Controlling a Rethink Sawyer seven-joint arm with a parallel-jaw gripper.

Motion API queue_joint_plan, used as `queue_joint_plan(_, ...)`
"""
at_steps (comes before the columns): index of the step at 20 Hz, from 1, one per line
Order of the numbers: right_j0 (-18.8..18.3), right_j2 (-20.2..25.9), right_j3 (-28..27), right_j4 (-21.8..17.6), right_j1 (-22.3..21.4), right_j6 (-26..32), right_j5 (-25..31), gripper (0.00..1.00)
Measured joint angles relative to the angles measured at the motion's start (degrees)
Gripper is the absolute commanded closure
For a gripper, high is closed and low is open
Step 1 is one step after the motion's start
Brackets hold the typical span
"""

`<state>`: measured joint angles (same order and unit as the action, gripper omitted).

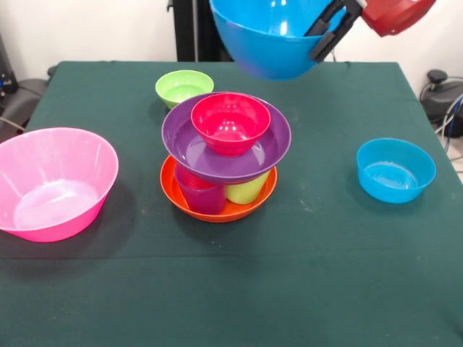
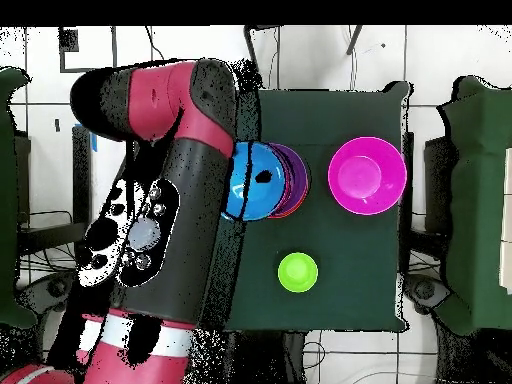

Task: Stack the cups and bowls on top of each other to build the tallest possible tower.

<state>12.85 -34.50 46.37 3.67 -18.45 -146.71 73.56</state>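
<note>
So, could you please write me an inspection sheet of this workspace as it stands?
Surface: dark green tablecloth, flat.
Job's things: orange bowl holds purple cup and lime green cup; purple bowl rests on them, red bowl inside it. Pink bowl, green bowl and light blue bowl stand apart.
Clutter: nothing seen.
Gripper: gripper shut on big blue bowl, held above the stack.
Cables: cables beside the table.
Surroundings: white wall.

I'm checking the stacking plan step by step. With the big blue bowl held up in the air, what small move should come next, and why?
Probably lower the big blue bowl, which the gripper clamps by the rim, towards the small red bowl topping the tower. In the overhead view it hangs roughly over the stack, so a slight centring, then descent, seems right.
</note>
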Motion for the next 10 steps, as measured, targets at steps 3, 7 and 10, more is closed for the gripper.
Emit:
queue_joint_plan(3, -1.35, -0.01, -3.78, -1.36, 1.19, 1.85, 0.02, 1.0)
queue_joint_plan(7, -2.71, 0.06, -6.28, -1.69, 2.05, 3.97, 0.01, 1.0)
queue_joint_plan(10, -3.09, 0.13, -6.41, -1.71, 2.44, 4.62, 0.01, 1.0)
